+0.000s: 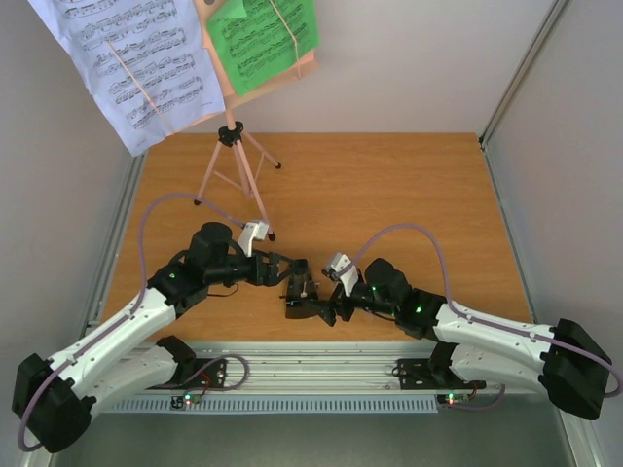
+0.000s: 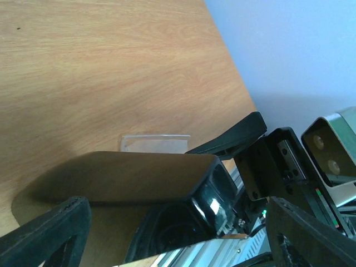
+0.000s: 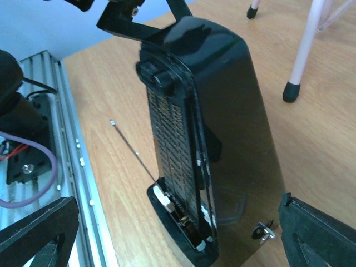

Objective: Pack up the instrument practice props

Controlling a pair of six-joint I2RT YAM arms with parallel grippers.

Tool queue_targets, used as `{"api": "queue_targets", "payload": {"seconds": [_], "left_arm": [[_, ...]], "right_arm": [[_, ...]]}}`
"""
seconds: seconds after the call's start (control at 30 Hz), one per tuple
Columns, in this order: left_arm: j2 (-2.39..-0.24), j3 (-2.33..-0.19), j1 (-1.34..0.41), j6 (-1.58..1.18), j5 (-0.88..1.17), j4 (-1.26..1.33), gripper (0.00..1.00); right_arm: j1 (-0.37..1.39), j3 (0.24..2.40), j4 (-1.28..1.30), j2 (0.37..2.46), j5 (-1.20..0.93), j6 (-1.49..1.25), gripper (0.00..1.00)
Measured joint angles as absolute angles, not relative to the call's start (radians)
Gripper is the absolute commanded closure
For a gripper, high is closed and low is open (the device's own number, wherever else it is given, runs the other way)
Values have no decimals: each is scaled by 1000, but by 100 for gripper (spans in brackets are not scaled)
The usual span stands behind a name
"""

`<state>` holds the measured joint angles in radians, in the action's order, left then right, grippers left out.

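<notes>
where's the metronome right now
Top view: the metronome sits near the front edge of the table, about centre, between the left gripper and right gripper, in front of the pink stand.

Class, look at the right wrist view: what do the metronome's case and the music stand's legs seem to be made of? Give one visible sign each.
Metronome case: probably glossy black plastic; it mirrors light in smooth highlights. Stand legs: likely pink-painted metal tube, thin and straight, with black, apparently rubber, feet.
</notes>
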<state>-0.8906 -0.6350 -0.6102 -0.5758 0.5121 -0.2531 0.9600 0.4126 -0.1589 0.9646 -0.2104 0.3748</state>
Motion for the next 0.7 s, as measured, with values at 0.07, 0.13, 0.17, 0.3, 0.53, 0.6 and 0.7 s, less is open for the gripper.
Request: {"api": "queue_targets", "payload": {"seconds": [0.07,0.13,0.17,0.3,0.53,0.6,0.7], "left_arm": [[-912,-642,-620,-573,499,-252,17],[-929,-645,-627,-570,491,-250,20],[-937,-647,-631,-569,489,-249,21],[-965,-661,-637,-566,483,-246,25],[-978,-672,-641,-553,472,-239,34],[-988,-676,-641,-548,473,-236,35],[-1006,-685,-641,-545,474,-236,35]], "right_arm": [[962,413,-171,988,-200,383,1],[962,413,-181,1008,-195,385,1],[962,413,-186,1017,-194,386,1],[962,413,-211,1050,-178,385,2],[963,413,-272,1110,-112,352,5],[963,413,-292,1135,-104,337,6],[964,413,-321,1163,-94,318,8]]}}
